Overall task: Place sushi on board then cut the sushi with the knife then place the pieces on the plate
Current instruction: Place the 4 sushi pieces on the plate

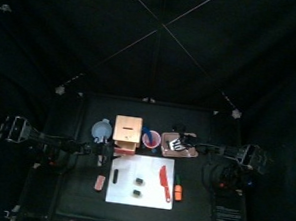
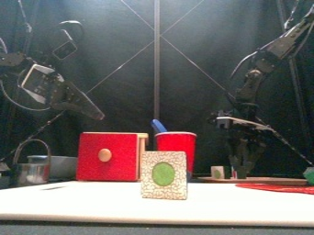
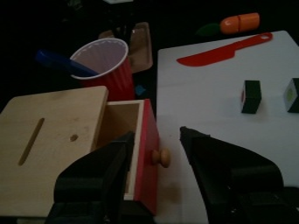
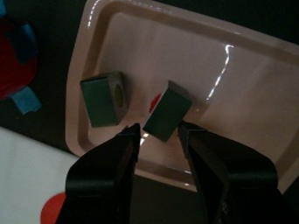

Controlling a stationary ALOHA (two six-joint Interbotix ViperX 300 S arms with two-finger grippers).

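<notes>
Four sushi pieces (image 3: pixel 250 96) show in all: two on the white cutting board (image 1: pixel 144 168) and two in the pink tray (image 4: pixel 233 57).

Farthest left on the counter (image 1: pixel 73 200) stands a round metal cutter (image 2: pixel 33 170), its wire handle upright. The left hand (image 3: pixel 155 138) hangs above the wooden box (image 3: pixel 65 166) just beside it. It is open and grips nothing, its gap over the red drawer front (image 3: pixel 146 175) and the knob. Right of the box and close against it stands the red cup (image 2: pixel 175 151), with the blue knife (image 3: pixel 52 59) sticking out of it.

In front of these things lies the board. A small reddish toy (image 1: pixel 100 182) lies just off its left edge. The two pieces on the board stand one behind the other near its middle — apart from each other, dark green outside. The red knife (image 1: pixel 165 177) lies flat along the board's right part, and an orange toy (image 1: pixel 178 192) sits at the board's right edge.

The tray lies behind the board's right corner, right of the cup. One piece (image 4: pixel 103 98) rests on the tray floor. The other (image 4: pixel 176 107) sits tilted, just beside it, at the tips of the right hand (image 4: pixel 162 131), which is lowered over the tray — whether it grips that piece I cannot tell.
</notes>
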